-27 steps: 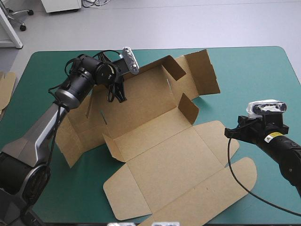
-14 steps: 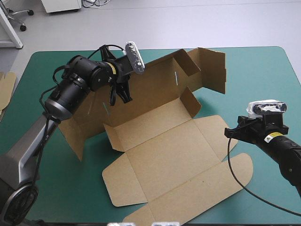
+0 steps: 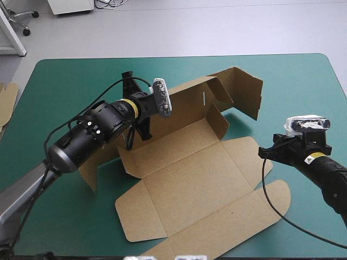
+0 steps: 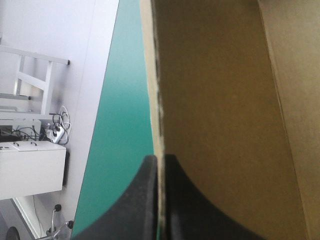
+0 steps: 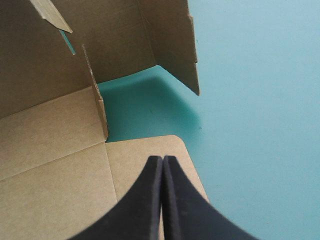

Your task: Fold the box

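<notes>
The brown box (image 3: 190, 179) lies partly unfolded in the middle of the table. Its base and lid panels are flat, and its rear wall (image 3: 184, 103) with side flaps stands raised. My left gripper (image 3: 142, 128) is shut on the top edge of that raised wall. In the left wrist view the board's edge (image 4: 156, 100) runs between the left gripper (image 4: 160, 158), with brown board (image 4: 225, 100) on one side. My right gripper (image 3: 265, 152) is shut and holds nothing, well above the lid's right flap. The right wrist view puts the right gripper (image 5: 163, 160) over that rounded flap (image 5: 145, 150).
More brown board (image 3: 6, 100) shows at the table's left edge. Bare teal-green cover (image 3: 303, 86) spreads to the right of the box and along the far side. A raised side flap (image 5: 175, 40) stands ahead of my right gripper.
My left gripper has swung right and toward the near side with the rear wall, tipping it more upright. The whole box shifted a little. The right arm has not moved.
</notes>
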Tool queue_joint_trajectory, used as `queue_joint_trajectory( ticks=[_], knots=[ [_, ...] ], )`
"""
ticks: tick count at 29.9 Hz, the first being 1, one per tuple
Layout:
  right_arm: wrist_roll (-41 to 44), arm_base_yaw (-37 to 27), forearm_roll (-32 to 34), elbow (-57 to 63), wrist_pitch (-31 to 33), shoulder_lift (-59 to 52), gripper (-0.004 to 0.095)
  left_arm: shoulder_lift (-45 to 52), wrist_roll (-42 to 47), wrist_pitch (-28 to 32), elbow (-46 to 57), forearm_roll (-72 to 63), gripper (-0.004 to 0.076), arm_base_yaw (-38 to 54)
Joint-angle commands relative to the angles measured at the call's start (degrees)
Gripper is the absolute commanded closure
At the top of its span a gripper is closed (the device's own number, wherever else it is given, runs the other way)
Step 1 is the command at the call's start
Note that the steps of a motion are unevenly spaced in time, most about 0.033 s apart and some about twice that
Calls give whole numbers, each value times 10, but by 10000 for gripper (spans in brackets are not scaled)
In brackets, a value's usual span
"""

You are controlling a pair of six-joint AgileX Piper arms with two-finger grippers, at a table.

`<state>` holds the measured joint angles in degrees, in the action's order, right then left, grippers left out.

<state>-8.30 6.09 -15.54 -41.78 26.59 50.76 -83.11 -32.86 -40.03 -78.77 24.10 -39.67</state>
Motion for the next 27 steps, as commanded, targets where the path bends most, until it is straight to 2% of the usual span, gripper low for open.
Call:
queue_joint_trajectory(
  ticks=[1,8,13,17,22,27],
  knots=[
    [-7,-5,-10,-21,-34,-3,941,53,18,58,15,16,738,-13],
    [-7,-5,-12,-22,-32,-3,941,63,35,69,88,51,738,-73],
    [-7,-5,-12,-31,-25,-3,941,63,115,75,112,150,738,-109],
    [-4,-5,-19,-42,-23,-3,941,65,156,81,115,162,738,-112],
    [-7,-5,-36,-57,-14,3,941,65,159,95,141,174,738,-118],
    [-6,-5,-38,-122,9,51,941,65,159,104,168,196,738,-129]
  ],
)
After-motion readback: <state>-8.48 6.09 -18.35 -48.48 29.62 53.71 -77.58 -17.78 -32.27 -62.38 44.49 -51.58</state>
